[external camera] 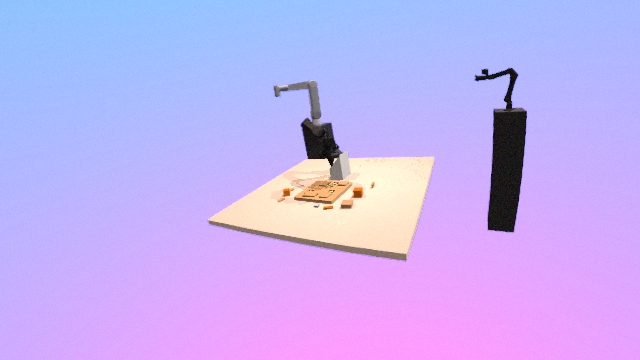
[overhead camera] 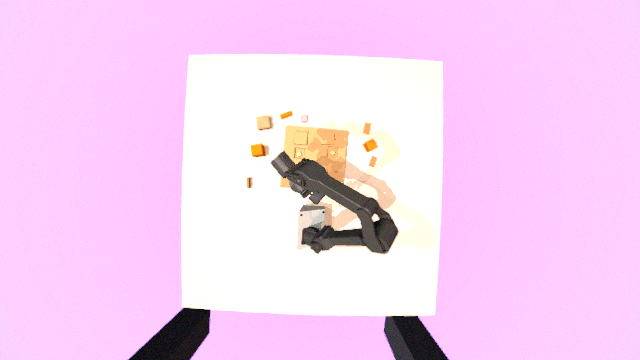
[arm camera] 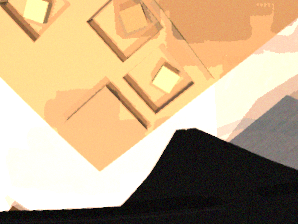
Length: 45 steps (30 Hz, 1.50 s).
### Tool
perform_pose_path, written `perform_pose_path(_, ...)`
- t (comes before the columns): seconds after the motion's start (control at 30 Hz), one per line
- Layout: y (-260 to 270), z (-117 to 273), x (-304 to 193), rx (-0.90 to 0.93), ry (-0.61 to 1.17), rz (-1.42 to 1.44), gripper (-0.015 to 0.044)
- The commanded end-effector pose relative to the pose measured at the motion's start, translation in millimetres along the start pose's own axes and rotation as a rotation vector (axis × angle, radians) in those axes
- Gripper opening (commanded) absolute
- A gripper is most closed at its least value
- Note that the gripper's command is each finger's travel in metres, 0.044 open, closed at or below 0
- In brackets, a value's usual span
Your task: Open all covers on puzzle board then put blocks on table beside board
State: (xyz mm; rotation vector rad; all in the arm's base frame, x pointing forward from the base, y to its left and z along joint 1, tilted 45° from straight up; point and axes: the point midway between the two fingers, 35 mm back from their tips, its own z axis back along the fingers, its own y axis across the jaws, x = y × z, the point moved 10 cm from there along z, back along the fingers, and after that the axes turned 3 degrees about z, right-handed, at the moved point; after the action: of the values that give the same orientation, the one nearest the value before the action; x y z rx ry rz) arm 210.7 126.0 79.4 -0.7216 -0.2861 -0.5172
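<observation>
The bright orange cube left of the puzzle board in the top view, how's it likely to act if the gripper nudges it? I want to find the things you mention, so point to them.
The orange cube (overhead camera: 257, 150) (external camera: 358, 192) would probably slide rather than roll, given its flat sides and square edges. It looks unlikely to tip, being about as wide as tall. Its crisp, straight outline suggests it's stiff.
</observation>
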Motion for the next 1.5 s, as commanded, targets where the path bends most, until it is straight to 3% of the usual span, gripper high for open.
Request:
perform_pose_path(0.0,-2.3,-2.1,-2.6,-0.009,0.008,-0.040,0.0000)
perform_pose_path(0.17,-1.6,-2.1,-1.3,-0.011,0.006,-0.513,0.0000)
perform_pose_path(0.27,-1.4,-2.2,-1.0,-0.012,0.005,-0.647,0.0000)
perform_pose_path(0.6,-0.5,-6.8,-0.5,-0.011,0.006,-0.647,0.0000)
perform_pose_path(1.0,4.7,-62.5,2.2,-0.004,0.011,-0.645,0.0000)
perform_pose_path(1.23,3.6,-81.2,0.6,-0.003,0.010,-0.172,0.0000)
perform_pose_path(1.33,3.1,-85.6,0.5,-0.004,0.009,-0.222,0.0000)
perform_pose_path(1.47,2.4,-90.0,0.1,-0.004,0.009,-0.087,0.0000)
